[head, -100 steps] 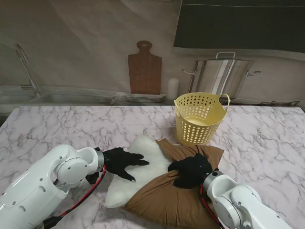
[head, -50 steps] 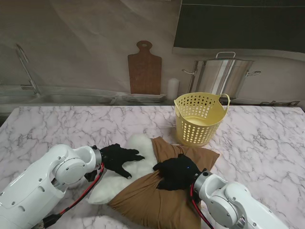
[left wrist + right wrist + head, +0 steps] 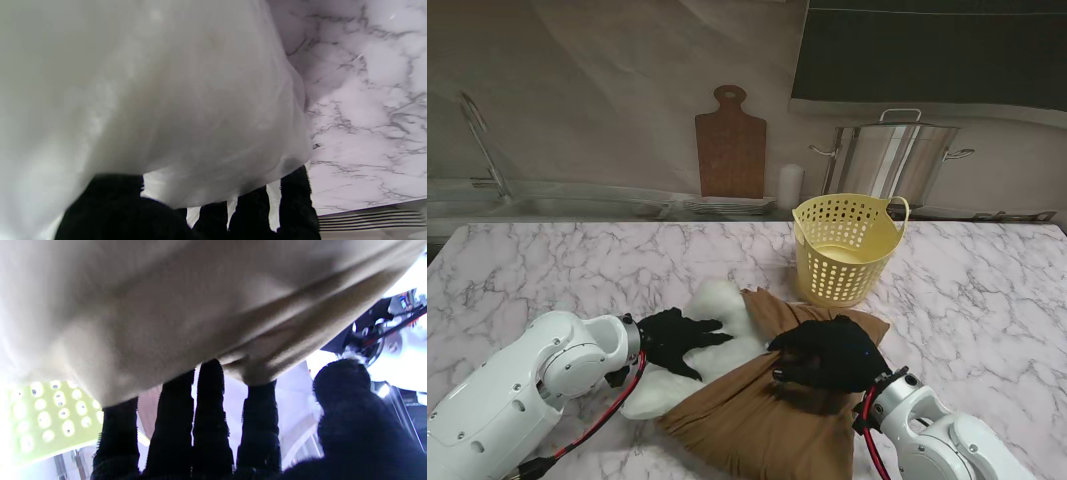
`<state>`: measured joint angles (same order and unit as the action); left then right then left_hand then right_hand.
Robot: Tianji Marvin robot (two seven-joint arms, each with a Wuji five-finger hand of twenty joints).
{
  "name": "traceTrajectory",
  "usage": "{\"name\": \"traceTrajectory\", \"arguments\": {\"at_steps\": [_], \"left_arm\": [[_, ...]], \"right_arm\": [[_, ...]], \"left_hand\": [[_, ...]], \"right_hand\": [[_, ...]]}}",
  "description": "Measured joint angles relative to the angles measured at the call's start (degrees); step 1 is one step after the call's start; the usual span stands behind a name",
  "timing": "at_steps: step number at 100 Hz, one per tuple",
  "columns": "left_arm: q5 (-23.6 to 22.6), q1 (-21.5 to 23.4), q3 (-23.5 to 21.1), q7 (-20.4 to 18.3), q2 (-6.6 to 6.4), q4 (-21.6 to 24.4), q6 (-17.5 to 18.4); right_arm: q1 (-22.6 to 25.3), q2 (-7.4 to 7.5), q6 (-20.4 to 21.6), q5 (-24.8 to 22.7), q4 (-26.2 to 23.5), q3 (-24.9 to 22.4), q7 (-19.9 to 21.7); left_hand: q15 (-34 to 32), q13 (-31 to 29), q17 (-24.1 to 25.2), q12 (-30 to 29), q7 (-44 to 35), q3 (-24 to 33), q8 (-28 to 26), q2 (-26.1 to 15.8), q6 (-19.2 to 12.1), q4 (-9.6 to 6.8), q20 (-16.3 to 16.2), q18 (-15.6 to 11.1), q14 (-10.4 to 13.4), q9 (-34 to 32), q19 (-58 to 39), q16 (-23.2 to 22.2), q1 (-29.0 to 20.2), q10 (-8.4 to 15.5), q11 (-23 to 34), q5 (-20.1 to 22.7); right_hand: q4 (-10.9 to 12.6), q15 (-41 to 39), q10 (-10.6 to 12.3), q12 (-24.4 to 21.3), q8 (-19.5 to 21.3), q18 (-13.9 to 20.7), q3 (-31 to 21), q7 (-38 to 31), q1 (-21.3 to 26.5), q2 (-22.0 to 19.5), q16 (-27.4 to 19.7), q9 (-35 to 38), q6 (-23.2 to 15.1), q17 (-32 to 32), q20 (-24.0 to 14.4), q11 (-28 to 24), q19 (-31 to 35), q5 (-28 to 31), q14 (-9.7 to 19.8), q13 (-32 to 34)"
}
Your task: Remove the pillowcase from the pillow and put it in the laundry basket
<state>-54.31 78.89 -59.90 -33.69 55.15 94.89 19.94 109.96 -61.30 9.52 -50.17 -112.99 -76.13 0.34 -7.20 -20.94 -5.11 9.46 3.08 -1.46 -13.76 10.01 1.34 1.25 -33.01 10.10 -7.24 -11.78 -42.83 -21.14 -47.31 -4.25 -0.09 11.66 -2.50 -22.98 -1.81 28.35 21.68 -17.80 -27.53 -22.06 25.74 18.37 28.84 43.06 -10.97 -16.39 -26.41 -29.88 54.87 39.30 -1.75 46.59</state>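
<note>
Left robot hand (image 3: 677, 338) spread, pinning pillow (image 3: 712, 322); right robot hand (image 3: 829, 352) raised above pillowcase (image 3: 767, 420) — best dragged steadily toward five o'clock, then basket (image 3: 847, 247).

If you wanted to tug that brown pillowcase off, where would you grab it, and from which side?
Probably the pillowcase at its closed end, nearer to me, approached from the robot's right. Its open mouth faces the left, where the white pillow already sticks out, so a pull to the right should strip it. The right hand is raised above the brown cloth, while the left hand pins the pillow.
</note>
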Motion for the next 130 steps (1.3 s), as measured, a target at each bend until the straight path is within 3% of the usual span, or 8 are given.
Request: {"name": "traceTrajectory", "arguments": {"at_steps": [9, 26, 44, 68, 78, 98, 109, 130], "left_arm": [[-0.4, 0.2, 0.0, 0.6, 0.0, -0.3, 0.8], [-0.7, 0.2, 0.0, 0.9, -0.1, -0.7, 1.2], [-0.5, -0.2, 0.6, 0.7, -0.28, -0.9, 1.5], [-1.3, 0.3, 0.1, 1.5, -0.29, -0.7, 2.6], [-1.6, 0.8, -0.2, 2.1, -0.26, -0.7, 2.9], [-1.6, 0.9, -0.3, 1.9, -0.25, -0.6, 3.0], [-1.5, 0.9, -0.3, 1.0, -0.25, -0.3, 2.8], [-1.4, -0.1, 0.9, -3.0, -0.25, 0.8, 1.9]], "right_arm": [[-0.6, -0.32, -1.7, -2.1, 0.1, 0.3, -4.1], [-3.3, -0.51, -6.0, -0.6, 0.1, 0.8, -2.5], [-8.4, -0.23, -11.9, -7.9, 1.8, 3.4, 1.4], [-21.2, 1.22, -16.6, -6.9, 11.2, 11.4, 8.3], [-26.2, 1.48, -19.5, -7.0, 15.8, 16.4, 8.8], [-30.2, 0.84, -20.1, -2.9, 21.3, 19.2, 9.0], [-29.2, 0.57, -15.6, -7.4, 21.7, 17.7, 8.0], [-21.4, 0.47, -9.8, -16.2, 16.8, 9.2, 9.0]], "left_hand": [[0.3, 0.1, 0.0, -0.1, 0.0, -0.3, 0.1, 0.8, 1.7, 0.03, 0.0, 0.0, -0.3, 1.1, 0.0, 0.0, 0.0, -1.8, -0.2, 0.0], [0.5, 0.7, 0.2, -0.6, 0.7, -0.3, 0.7, 0.8, 1.7, 0.05, 0.0, 0.0, -0.3, 2.1, 0.0, 0.0, 0.5, -1.9, -0.3, -0.4], [0.8, 1.3, 0.6, -0.7, 0.8, -0.3, 0.7, 0.8, 2.1, 0.06, 0.0, 0.0, -0.4, 2.8, 0.0, 0.0, 0.6, -2.0, -0.3, -0.6], [0.8, 1.3, 0.6, -0.7, 0.8, -0.3, 0.7, 0.8, 2.5, 0.05, 0.0, 0.0, -0.6, 2.8, 0.0, 0.0, 0.7, -2.2, -0.3, -0.6], [0.8, 1.3, 0.6, -0.8, 0.8, -0.3, 0.7, 0.8, 2.6, 0.05, 0.0, 0.0, -0.7, 2.9, 0.0, 0.0, 0.7, -2.2, -0.3, -0.6], [1.1, 1.8, 0.7, -1.3, 0.8, -0.2, 0.8, 0.8, 2.6, 0.05, 0.0, 0.0, -0.7, 3.6, 0.0, 0.1, 0.7, -2.2, -0.3, -0.8], [1.8, 2.4, 0.8, -1.5, 1.3, 0.0, 0.9, 0.8, 1.8, 0.05, 0.0, 0.0, -0.5, 3.8, 0.0, 0.1, 0.7, -1.1, -0.9, -1.2], [3.2, 3.6, 1.2, -2.3, 2.9, 0.7, 1.6, 0.6, -0.7, 0.05, 0.1, 0.0, 0.6, 4.7, 0.0, 0.8, 0.7, 1.5, -2.7, -2.9]], "right_hand": [[0.0, 0.0, 0.3, 0.0, 2.8, -1.6, 0.0, -5.0, 0.0, 0.0, 0.0, 0.4, 0.1, -0.1, -0.2, 0.0, 0.5, 1.5, -0.7, 0.0], [0.0, 1.5, -0.4, 0.5, 11.0, -4.6, -1.6, -8.8, -5.2, 3.2, -0.5, -7.2, 4.7, 2.6, -0.2, 0.0, -1.1, -0.9, -1.6, -3.7], [-0.8, 4.9, -0.8, -3.9, 6.2, -5.1, -4.0, 8.2, -10.7, 4.8, -3.0, -12.1, 9.2, 3.8, -0.2, 4.2, -2.9, -16.7, -2.4, -6.6], [-0.9, 5.9, -2.2, -14.4, 2.2, -4.9, -4.0, 15.9, -11.5, 3.4, -3.6, -17.3, 11.0, 1.8, -2.9, 12.5, -1.2, -23.7, -2.7, -6.2], [-0.9, -2.6, -2.3, -15.6, 2.6, -3.2, -2.0, 15.1, -8.5, 3.4, 1.3, -13.9, 13.2, -2.7, -6.1, 11.6, 3.8, -23.7, -1.5, 3.0], [-2.1, -23.0, 4.2, -3.8, 3.8, -0.1, 2.9, -0.2, 6.1, 6.4, 5.0, 14.1, 11.4, -12.5, -7.8, -7.6, 14.2, -8.4, 1.9, 17.8], [-8.9, -36.7, 4.8, 1.7, -7.2, 1.1, -4.6, -22.8, 6.5, 10.6, 7.0, 24.7, 4.9, -15.9, -7.3, -12.3, 17.3, 1.7, 4.8, 23.9], [-11.3, -45.7, 5.4, 8.9, -5.8, 1.4, -7.0, -25.1, 6.5, 9.6, 8.2, 28.0, 3.0, -17.2, -6.4, -18.9, 18.0, 4.2, 6.9, 24.6]]}}
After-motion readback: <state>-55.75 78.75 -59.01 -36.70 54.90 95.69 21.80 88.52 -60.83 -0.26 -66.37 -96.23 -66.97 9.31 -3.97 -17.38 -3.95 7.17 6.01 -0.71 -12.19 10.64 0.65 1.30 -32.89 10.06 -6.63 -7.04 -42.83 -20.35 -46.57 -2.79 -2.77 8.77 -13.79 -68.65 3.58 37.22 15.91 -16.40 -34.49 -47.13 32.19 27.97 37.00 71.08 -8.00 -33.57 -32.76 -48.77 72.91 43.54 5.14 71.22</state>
